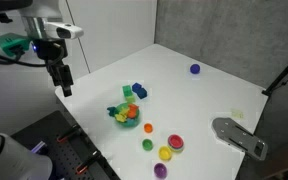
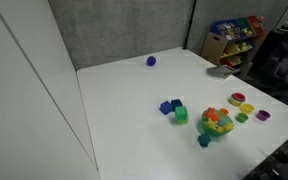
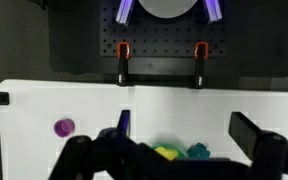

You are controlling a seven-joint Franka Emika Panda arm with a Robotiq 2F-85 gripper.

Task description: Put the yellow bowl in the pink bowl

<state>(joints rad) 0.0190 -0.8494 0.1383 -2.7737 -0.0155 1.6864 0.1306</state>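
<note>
The yellow bowl sits on the white table near its front edge, also in an exterior view. The pink bowl lies right beside it, also in an exterior view. My gripper hangs open and empty above the table's left edge, well away from both bowls. In the wrist view the gripper has its fingers spread wide over a bowl of toys on the table. Neither task bowl shows clearly in that view.
A pile of coloured toys lies mid-table, with green, orange and purple small pieces near the bowls. A blue ball sits at the back. A grey object lies at the right edge.
</note>
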